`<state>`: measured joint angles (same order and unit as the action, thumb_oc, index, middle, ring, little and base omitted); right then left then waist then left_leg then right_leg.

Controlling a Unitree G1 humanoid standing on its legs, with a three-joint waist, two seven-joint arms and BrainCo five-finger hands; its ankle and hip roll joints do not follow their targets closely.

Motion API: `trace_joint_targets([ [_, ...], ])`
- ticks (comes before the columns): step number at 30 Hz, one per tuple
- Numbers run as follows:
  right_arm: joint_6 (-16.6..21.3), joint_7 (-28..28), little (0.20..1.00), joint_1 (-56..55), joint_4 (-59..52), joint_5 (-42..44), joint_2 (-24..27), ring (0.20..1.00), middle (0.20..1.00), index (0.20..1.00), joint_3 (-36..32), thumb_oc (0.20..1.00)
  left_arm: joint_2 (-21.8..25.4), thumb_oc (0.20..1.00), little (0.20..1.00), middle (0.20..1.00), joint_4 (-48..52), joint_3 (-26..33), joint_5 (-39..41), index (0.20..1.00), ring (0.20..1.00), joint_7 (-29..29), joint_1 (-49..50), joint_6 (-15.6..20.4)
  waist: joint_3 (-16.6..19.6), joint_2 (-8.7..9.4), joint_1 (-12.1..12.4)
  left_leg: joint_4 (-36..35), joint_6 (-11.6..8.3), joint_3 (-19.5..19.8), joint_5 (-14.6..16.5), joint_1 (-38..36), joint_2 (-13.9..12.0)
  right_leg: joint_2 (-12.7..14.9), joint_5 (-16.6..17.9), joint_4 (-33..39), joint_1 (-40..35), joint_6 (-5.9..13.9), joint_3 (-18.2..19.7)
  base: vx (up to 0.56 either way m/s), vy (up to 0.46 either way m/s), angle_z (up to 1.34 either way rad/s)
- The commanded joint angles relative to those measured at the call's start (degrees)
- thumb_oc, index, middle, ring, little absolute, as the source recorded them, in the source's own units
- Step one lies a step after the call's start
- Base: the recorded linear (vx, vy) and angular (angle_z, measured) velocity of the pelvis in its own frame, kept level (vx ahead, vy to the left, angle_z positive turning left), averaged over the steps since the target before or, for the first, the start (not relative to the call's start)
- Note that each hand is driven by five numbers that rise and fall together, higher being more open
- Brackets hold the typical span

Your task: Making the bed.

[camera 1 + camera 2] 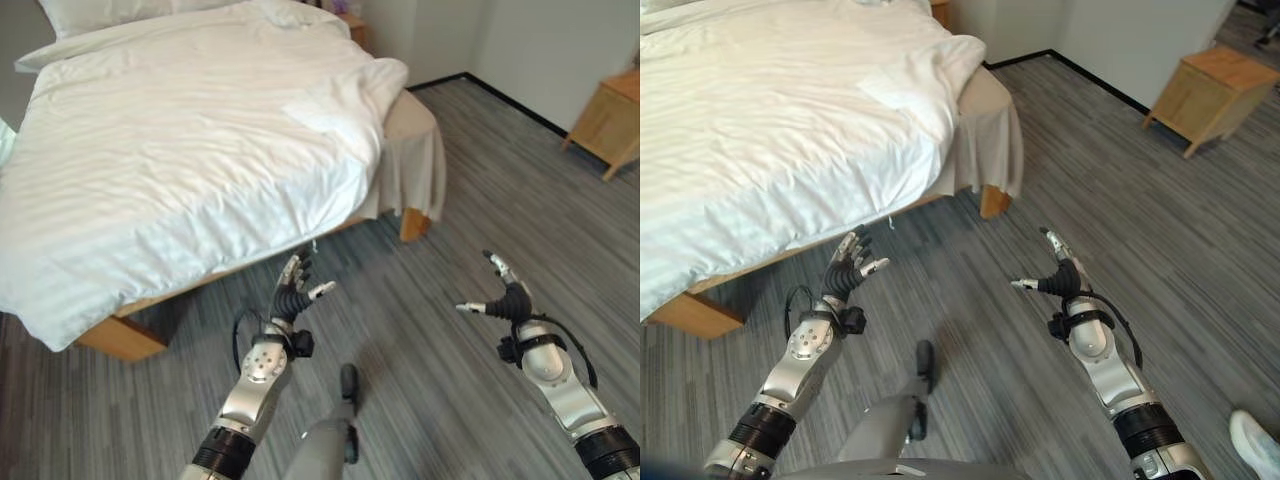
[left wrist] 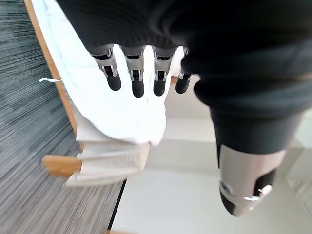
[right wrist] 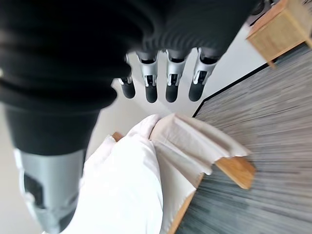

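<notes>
Left eye view: the white duvet (image 1: 190, 150) hangs over the bed's foot edge, rumpled at the far corner, and the left hand (image 1: 295, 288) hovers just short of that edge, fingers relaxed, holding nothing. Right eye view: the right hand (image 1: 1058, 272), likewise released, hangs over the floor, well apart. Best to reach the hem with both hands, grip wide, pull evenly.

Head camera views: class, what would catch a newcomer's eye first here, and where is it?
The white duvet covers the bed at upper left, its corner bunched at the foot. Below, both robot hands hang open over grey floor: the left robot hand near the bed's edge, the right robot hand further right. A wooden nightstand stands far right.
</notes>
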<state>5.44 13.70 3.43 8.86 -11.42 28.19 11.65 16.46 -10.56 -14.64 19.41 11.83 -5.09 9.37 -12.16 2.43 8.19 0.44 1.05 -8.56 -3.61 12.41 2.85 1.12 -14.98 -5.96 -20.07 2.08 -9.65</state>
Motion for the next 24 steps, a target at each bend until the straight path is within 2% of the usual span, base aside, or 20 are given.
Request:
trace_joint_targets([
  [1,0.90,1.93,1.000,2.16,-2.99,-2.55,0.09,1.000,1.000,1.000,-3.19,1.000,1.02,1.000,1.000,1.000,2.09,-3.79,-0.10,1.000,1.000,0.24,-3.66,2.32,0.21,-1.12,0.47,-4.47,0.19,2.69,0.08,-11.23,-1.01,3.92,10.64,-16.39,10.26,9.22,-2.64,0.38,0.256,-0.15],
  [2,0.72,1.93,1.000,2.67,-3.03,-2.75,-0.51,1.000,1.000,1.000,-2.59,1.000,1.26,1.000,1.000,1.000,1.78,-4.44,-0.45,1.000,1.000,0.56,-4.44,2.20,-0.68,-2.03,-0.90,-4.80,0.82,3.29,0.79,-13.38,-1.22,4.28,14.09,-24.92,14.64,9.77,-1.70,0.35,0.256,-0.10],
  [3,0.73,1.95,1.000,2.80,-3.04,-2.95,-0.85,1.000,1.000,1.000,-2.64,1.000,1.40,1.000,1.000,1.000,1.73,-4.55,-1.00,1.000,1.000,0.80,-4.72,2.10,-1.04,-3.39,-2.01,-5.44,1.12,3.38,1.39,-14.99,-2.29,4.30,15.43,-30.84,18.66,9.82,-1.46,0.23,0.178,0.03],
  [4,0.73,1.95,1.000,2.80,-3.04,-2.95,-0.85,1.000,1.000,1.000,-2.64,1.000,1.40,1.000,1.000,1.000,1.73,-4.55,-1.00,1.000,1.000,0.80,-4.73,2.10,-0.99,-3.33,-1.96,-5.44,1.13,3.32,1.38,-14.92,-2.22,4.37,15.35,-31.00,18.82,9.83,-1.38,0.25,0.141,0.33],
  [5,0.64,1.90,1.000,2.62,-3.13,-3.07,-1.25,1.000,1.000,1.000,-2.69,1.000,1.66,1.000,1.000,1.000,1.73,-4.80,-1.52,1.000,1.000,0.99,-5.19,2.01,-1.33,-4.18,-2.83,-5.44,1.14,3.47,2.40,-16.35,-3.02,5.35,15.00,-33.41,20.99,9.43,-2.60,0.40,0.106,0.41],
  [6,0.39,1.89,1.000,2.26,-3.51,-2.92,-1.77,1.000,1.000,1.000,-2.68,1.000,1.72,1.000,1.000,1.000,1.44,-5.16,-1.49,1.000,1.000,1.01,-5.97,1.73,-1.96,-4.69,-3.71,-5.44,0.91,3.80,3.70,-18.19,-3.55,7.10,13.54,-30.30,23.43,8.28,-5.58,0.54,0.099,0.40],
  [8,0.45,1.54,1.000,1.78,-4.02,-2.35,-2.07,1.000,1.000,1.000,-2.90,1.000,2.19,1.000,1.000,1.000,1.47,-4.93,-1.55,1.000,1.000,0.50,-6.10,1.75,-2.13,-4.36,-4.62,-5.44,0.26,4.26,5.50,-20.12,-3.92,7.86,12.34,-21.44,23.52,7.67,-8.04,0.49,-0.035,0.32],
  [10,0.48,1.41,1.000,1.65,-4.04,-2.36,-2.32,1.000,1.000,1.000,-2.73,1.000,2.22,1.000,1.000,1.000,1.45,-4.70,-1.59,1.000,1.000,0.06,-5.94,1.70,-1.74,-4.06,-4.61,-5.44,-0.76,4.65,7.19,-21.74,-4.57,8.01,12.12,-11.67,24.31,7.09,-8.73,0.46,-0.151,0.45],
  [11,0.50,1.45,1.000,1.31,-4.08,-2.45,-2.53,1.000,1.000,1.000,-2.46,1.000,2.00,1.000,1.000,1.000,0.92,-4.76,-1.74,1.000,1.000,-0.11,-6.07,1.74,-1.63,-3.71,-4.76,-5.44,-1.45,5.62,8.36,-22.85,-5.00,7.87,12.48,-5.16,25.03,7.13,-7.01,0.32,-0.143,0.39],
  [12,0.50,1.46,1.000,1.32,-4.07,-2.45,-2.54,1.000,1.000,1.000,-2.46,1.000,2.00,1.000,1.000,1.000,0.90,-4.76,-1.74,1.000,1.000,-0.12,-6.08,1.76,-1.57,-3.76,-4.79,-5.44,-1.48,5.65,8.25,-22.73,-5.09,7.70,12.93,-4.51,24.83,7.07,-7.11,0.44,-0.229,0.37],
  [13,0.28,1.42,1.000,0.48,-4.41,-2.57,-2.75,1.000,1.000,1.000,-2.76,1.000,1.73,1.000,1.000,1.000,0.27,-4.86,-1.82,1.000,1.000,-0.28,-6.51,1.85,-1.13,-3.23,-5.47,-5.44,-2.34,7.33,9.54,-23.53,-5.73,8.40,15.67,2.67,25.93,8.02,-2.39,0.27,-0.135,0.48],
  [14,0.27,1.41,1.000,0.40,-4.45,-2.58,-2.73,1.000,1.000,1.000,-2.78,1.000,1.70,1.000,1.000,1.000,0.23,-4.90,-1.82,1.000,1.000,-0.28,-6.49,1.88,-1.14,-3.43,-5.36,-5.44,-2.39,7.24,9.71,-23.71,-5.94,8.11,15.97,3.30,25.50,8.02,-2.42,0.46,-0.216,0.59],
  [16,-0.06,0.94,1.000,-2.41,-5.37,-3.54,-2.57,1.000,1.000,1.000,-3.75,1.000,1.23,1.000,1.000,1.000,-0.64,-4.89,-1.76,1.000,1.000,-0.30,-6.72,2.28,0.01,-2.72,-6.48,-5.44,-3.52,9.98,13.00,-27.41,-7.59,9.02,19.22,7.36,26.46,9.64,3.60,0.65,-0.279,0.88],
  [17,-0.09,0.77,1.000,-2.80,-5.16,-3.96,-2.59,1.000,1.000,1.000,-3.55,1.000,1.17,1.000,1.000,1.000,-0.57,-4.96,-1.86,1.000,1.000,-0.31,-6.43,2.33,0.25,-2.57,-6.55,-5.44,-3.90,10.22,13.37,-28.63,-8.28,9.01,19.97,7.21,25.64,9.80,3.22,0.65,-0.319,0.89],
  [19,0.14,0.74,1.000,-3.00,-4.17,-4.37,-2.10,1.000,1.000,1.000,-2.99,1.000,1.05,1.000,1.000,1.000,-0.31,-4.39,-1.16,1.000,1.000,-0.17,-5.64,2.52,1.43,-2.89,-6.37,-5.44,-4.99,10.87,12.69,-30.05,-10.90,7.81,19.73,6.49,24.36,9.32,2.56,0.36,-0.242,0.43],
  [20,0.15,0.75,1.000,-2.99,-4.16,-4.37,-2.09,1.000,1.000,1.000,-2.98,1.000,1.04,1.000,1.000,1.000,-0.30,-4.38,-1.16,1.000,1.000,-0.17,-5.63,2.52,1.42,-2.93,-6.41,-5.44,-5.01,10.89,12.71,-30.07,-10.94,7.78,19.72,6.49,24.32,9.31,2.53,0.27,-0.226,0.34],
  [21,0.20,0.65,1.000,-2.97,-3.68,-4.52,-1.67,1.000,1.000,1.000,-2.76,1.000,0.95,1.000,1.000,1.000,-0.18,-4.26,-0.67,1.000,1.000,0.02,-5.30,2.66,1.69,-3.25,-6.32,-4.27,-5.54,11.34,11.65,-29.78,-12.24,6.86,19.12,5.75,23.92,8.73,2.33,0.32,-0.335,0.46],
  [22,0.35,1.09,1.000,-2.06,-2.90,-4.94,-0.58,1.000,1.000,1.000,-2.32,1.000,0.76,1.000,1.000,1.000,0.02,-3.89,0.39,1.000,1.000,0.00,-4.49,2.84,1.86,-3.97,-5.50,2.56,-7.08,12.09,7.15,-27.44,-14.39,5.07,17.64,6.30,21.67,6.91,-0.18,0.39,-0.419,0.40],
  [23,0.31,1.50,1.000,-1.49,-2.82,-5.33,-0.09,1.000,1.000,1.000,-2.18,1.000,0.76,1.000,1.000,1.000,0.50,-3.84,0.55,1.000,1.000,-0.07,-4.29,2.82,1.50,-3.79,-4.90,6.53,-7.19,12.46,5.56,-25.54,-14.44,4.82,17.03,6.79,20.40,6.07,-0.90,0.28,-0.315,0.10],
  [24,0.34,1.54,1.000,-1.42,-2.75,-5.33,-0.10,1.000,1.000,1.000,-2.17,1.000,0.77,1.000,1.000,1.000,0.56,-3.83,0.55,1.000,1.000,-0.07,-4.30,2.78,1.47,-3.78,-5.08,7.10,-7.22,12.73,5.79,-25.15,-14.43,4.85,17.07,6.88,20.36,6.04,-1.09,0.18,-0.263,-0.27],
])
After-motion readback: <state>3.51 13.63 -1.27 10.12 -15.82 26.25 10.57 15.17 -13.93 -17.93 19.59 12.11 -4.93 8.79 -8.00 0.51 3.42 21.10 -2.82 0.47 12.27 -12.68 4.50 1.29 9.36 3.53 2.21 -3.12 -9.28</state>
